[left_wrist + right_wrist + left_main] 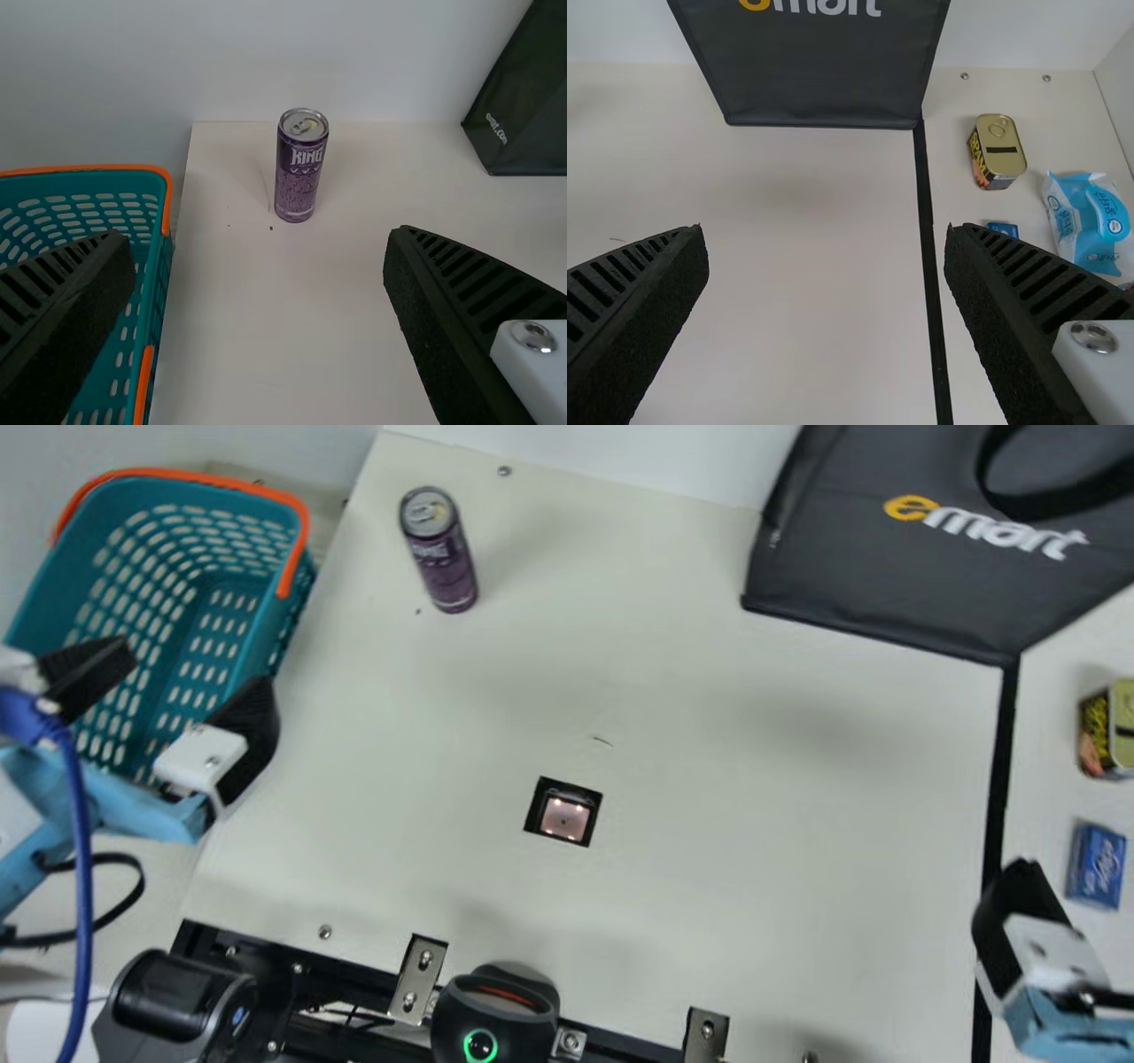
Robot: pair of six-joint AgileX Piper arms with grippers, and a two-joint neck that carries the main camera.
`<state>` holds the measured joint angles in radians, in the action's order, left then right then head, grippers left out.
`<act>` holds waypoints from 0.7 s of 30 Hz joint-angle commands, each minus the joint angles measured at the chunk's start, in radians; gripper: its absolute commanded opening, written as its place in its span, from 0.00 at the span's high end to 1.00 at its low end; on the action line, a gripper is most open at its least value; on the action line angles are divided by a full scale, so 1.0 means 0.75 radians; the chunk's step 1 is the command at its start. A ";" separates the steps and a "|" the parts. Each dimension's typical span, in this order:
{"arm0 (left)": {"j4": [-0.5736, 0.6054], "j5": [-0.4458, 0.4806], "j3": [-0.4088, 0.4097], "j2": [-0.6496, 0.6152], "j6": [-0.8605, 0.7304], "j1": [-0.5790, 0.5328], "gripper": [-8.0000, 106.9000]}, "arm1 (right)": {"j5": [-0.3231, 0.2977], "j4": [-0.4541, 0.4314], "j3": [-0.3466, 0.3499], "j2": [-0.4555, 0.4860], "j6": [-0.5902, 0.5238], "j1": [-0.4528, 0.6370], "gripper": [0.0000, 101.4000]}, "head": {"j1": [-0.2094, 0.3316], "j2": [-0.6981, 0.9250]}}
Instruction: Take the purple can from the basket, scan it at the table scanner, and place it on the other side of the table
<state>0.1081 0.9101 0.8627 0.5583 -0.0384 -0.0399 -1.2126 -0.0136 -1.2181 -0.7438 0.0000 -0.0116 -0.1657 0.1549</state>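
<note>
Taking the middle of the main view as the clock's hub, the cream worktop (753, 779) spreads all round it, with a dark bag (886, 602) at 2 o'clock and the teal basket (53, 602) at 10. The left gripper (257, 241) is at 9 o'clock, by the basket, fingers spread and nothing between them; the right gripper (826, 235), between 3 and 4, is spread and empty too. The purple can (440, 549) stands upright on the worktop at 11 o'clock, outside the basket, so the step in hand looks like picking it up with the left gripper. Go in low from that side, travelling towards 2 o'clock, line up so the can sits midway between the pads, and close squarely round its middle; catching it high or with one finger first could tip it. A tin (1001, 155) lies at 3 o'clock, likely the side for setting down. Last, the small table scanner (565, 818) at 6 o'clock: lay the can over towards the glass and roll it slowly until its code faces down.
</note>
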 commanded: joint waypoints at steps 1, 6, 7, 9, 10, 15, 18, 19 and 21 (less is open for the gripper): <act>0.000 0.000 0.000 0.000 0.000 0.000 0.15 | 0.000 0.000 0.000 0.000 0.000 0.000 0.06 | 0.037 -0.120; 0.000 0.000 0.000 0.000 0.000 0.000 0.15 | 0.000 0.001 0.000 0.000 0.000 0.000 0.06 | 0.037 -0.243; 0.000 0.000 0.000 0.000 0.000 0.000 0.15 | -0.002 0.001 0.000 0.000 0.000 0.000 0.06 | 0.037 -0.243; 0.000 0.000 0.000 0.000 0.000 0.000 0.15 | 0.000 0.000 0.000 0.000 0.000 0.000 0.06 | 0.037 -0.243; -0.003 0.001 0.000 -0.001 0.003 -0.003 0.15 | 0.000 0.000 0.000 0.000 0.000 0.000 0.06 | 0.037 -0.243; -0.013 -0.024 0.000 0.049 0.003 -0.012 0.15 | 0.000 0.000 0.000 0.000 0.000 0.000 0.06 | 0.037 -0.243; -0.021 -0.054 0.019 0.110 0.006 -0.028 0.15 | 0.000 0.000 0.000 0.000 0.000 0.000 0.06 | 0.037 -0.243; -0.026 -0.064 0.030 0.134 0.007 -0.034 0.15 | 0.000 0.000 0.000 0.000 0.000 0.000 0.06 | 0.037 -0.243; -0.035 -0.084 0.054 0.188 0.009 -0.049 0.15 | 0.000 0.000 0.000 0.000 0.000 0.000 0.06 | 0.037 -0.243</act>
<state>0.0859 0.8537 0.8931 0.6648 -0.0327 -0.0719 -1.2129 -0.0135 -1.2181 -0.7438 0.0000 -0.0116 -0.1657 -0.0276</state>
